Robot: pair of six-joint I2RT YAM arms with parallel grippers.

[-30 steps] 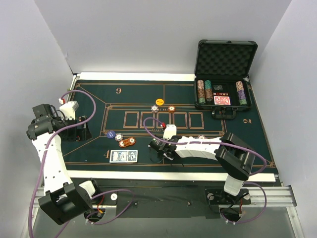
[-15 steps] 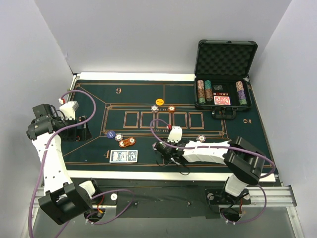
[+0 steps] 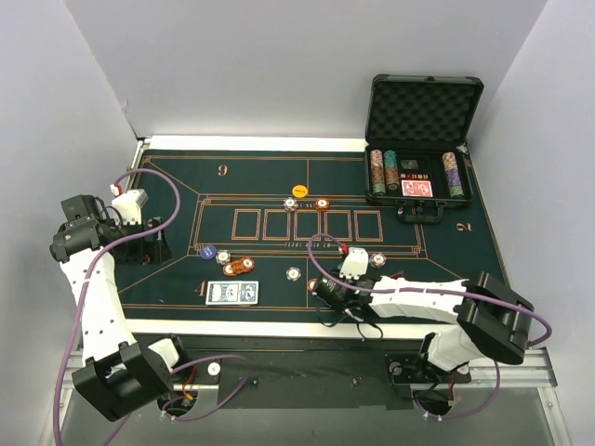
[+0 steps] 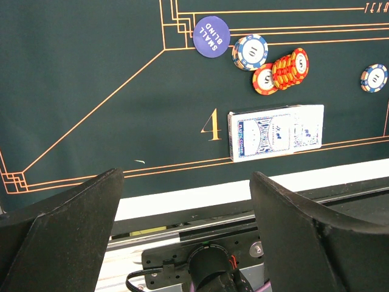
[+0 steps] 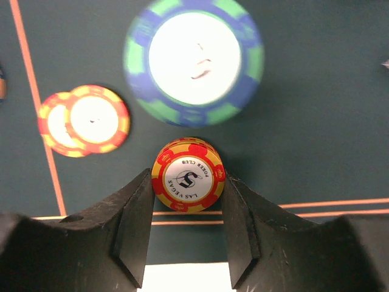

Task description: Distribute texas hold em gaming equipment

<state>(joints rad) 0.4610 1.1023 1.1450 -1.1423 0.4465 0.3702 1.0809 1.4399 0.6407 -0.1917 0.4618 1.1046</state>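
Note:
In the right wrist view my right gripper [image 5: 187, 177] is shut on a short stack of orange-and-red poker chips [image 5: 188, 167], held flat between both fingers over the green mat. A blurred blue-green-white chip [image 5: 194, 61] lies ahead, and two overlapping orange chips [image 5: 85, 120] lie to its left. From above, the right gripper [image 3: 323, 290] sits near the mat's front line, and the held stack is hidden there. My left gripper [image 3: 158, 240] is at the mat's left end. Its jaws [image 4: 188, 225] are open and empty. Blue-backed cards [image 4: 276, 132] lie past them, below orange chips [image 4: 282, 70].
A dark blue small-blind disc [image 3: 208, 252] and loose chips [image 3: 294, 273] [image 3: 378, 259] lie on the mat [image 3: 446, 251]. More chips [image 3: 322, 203] and an orange disc [image 3: 299, 190] sit farther back. The open black case [image 3: 423, 111] with chip rows and a red deck [image 3: 417, 189] stands at the back right.
My right gripper closed a little, then moved right and toward the near edge with the orange stack. A white-blue chip now shows where it was. The left arm has not moved.

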